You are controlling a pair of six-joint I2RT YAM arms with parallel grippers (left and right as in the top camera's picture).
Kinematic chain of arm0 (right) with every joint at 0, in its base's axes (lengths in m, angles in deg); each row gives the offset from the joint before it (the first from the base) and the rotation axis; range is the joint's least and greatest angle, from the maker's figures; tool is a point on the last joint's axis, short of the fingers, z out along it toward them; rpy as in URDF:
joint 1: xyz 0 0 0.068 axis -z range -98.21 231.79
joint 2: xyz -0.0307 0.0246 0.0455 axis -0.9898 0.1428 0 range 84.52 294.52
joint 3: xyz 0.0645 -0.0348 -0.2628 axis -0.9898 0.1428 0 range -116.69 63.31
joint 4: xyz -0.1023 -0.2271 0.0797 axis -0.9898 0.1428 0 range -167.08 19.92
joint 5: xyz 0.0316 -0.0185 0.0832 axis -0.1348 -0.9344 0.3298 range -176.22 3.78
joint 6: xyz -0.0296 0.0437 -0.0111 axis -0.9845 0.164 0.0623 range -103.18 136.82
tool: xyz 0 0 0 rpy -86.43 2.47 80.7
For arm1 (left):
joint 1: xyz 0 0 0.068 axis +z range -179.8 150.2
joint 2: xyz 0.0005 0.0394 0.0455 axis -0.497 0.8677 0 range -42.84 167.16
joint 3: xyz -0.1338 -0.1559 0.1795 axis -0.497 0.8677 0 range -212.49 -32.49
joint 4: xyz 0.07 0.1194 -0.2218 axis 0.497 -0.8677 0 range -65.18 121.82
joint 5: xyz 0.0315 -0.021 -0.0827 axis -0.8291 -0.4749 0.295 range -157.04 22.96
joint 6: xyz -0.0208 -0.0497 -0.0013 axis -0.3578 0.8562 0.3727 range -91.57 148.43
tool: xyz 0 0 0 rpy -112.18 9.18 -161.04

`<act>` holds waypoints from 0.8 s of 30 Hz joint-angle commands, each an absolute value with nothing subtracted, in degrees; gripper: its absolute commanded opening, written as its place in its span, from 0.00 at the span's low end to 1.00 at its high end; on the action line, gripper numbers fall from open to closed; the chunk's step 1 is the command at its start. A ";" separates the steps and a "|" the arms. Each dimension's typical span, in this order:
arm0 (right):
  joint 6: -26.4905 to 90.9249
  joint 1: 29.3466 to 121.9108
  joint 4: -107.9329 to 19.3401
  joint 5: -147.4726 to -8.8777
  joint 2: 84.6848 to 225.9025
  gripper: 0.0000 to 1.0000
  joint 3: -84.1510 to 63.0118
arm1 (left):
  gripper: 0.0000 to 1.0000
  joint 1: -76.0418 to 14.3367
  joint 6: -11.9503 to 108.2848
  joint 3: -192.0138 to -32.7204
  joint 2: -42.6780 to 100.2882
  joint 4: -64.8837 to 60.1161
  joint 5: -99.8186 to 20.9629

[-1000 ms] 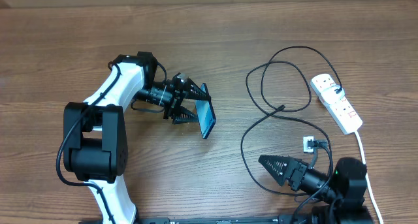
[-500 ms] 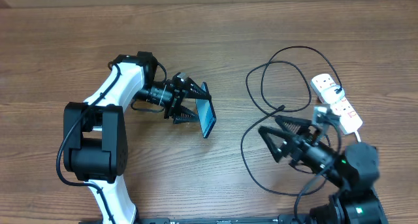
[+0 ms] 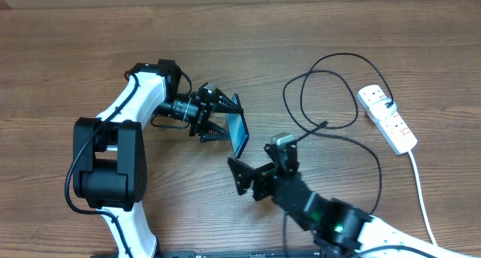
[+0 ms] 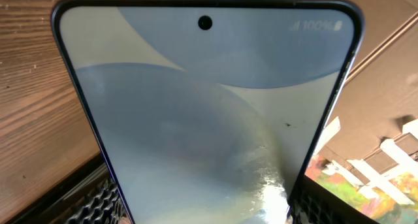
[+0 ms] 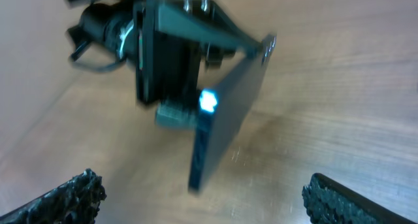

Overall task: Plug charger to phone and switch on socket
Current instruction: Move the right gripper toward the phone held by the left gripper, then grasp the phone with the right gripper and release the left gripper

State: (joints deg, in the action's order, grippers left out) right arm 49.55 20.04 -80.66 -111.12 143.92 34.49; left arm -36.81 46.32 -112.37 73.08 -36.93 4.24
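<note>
Overhead looks straight down; both wrist views closely face the phone [image 3: 238, 135].

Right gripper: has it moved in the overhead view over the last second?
Yes. The right gripper swept left, away from the socket, and now sits close to the phone.

The phone [image 3: 239, 134] stands on edge; looped black charger [image 3: 324, 124] lies beside white socket [image 3: 387, 119].
</note>
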 commanded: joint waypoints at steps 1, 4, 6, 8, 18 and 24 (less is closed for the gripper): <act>49.46 18.88 -87.10 -123.65 151.11 0.99 32.89 | 0.32 -36.46 46.45 -113.61 73.40 -37.08 7.32; 46.40 18.86 -94.01 -123.52 155.96 1.00 32.87 | 0.32 -36.46 46.45 -113.61 73.40 -37.08 7.32; 46.03 18.86 -96.98 -123.45 158.63 1.00 32.57 | 0.32 -36.46 46.45 -113.61 73.40 -37.08 7.32; 46.03 18.86 -97.42 -123.43 161.03 0.97 31.69 | 0.32 -36.46 46.43 -113.61 73.40 -37.08 7.32; 43.10 20.54 -97.40 -119.01 166.04 0.64 26.90 | 0.33 -36.48 46.41 -113.61 73.40 -37.10 3.04; 43.63 23.62 -97.83 -112.57 166.04 0.52 26.40 | 0.32 -36.48 46.41 -113.61 73.40 -37.10 3.04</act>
State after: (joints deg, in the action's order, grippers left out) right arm 43.58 22.13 -97.24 -117.22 166.01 27.87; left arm -36.81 46.32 -112.37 73.08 -36.93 1.51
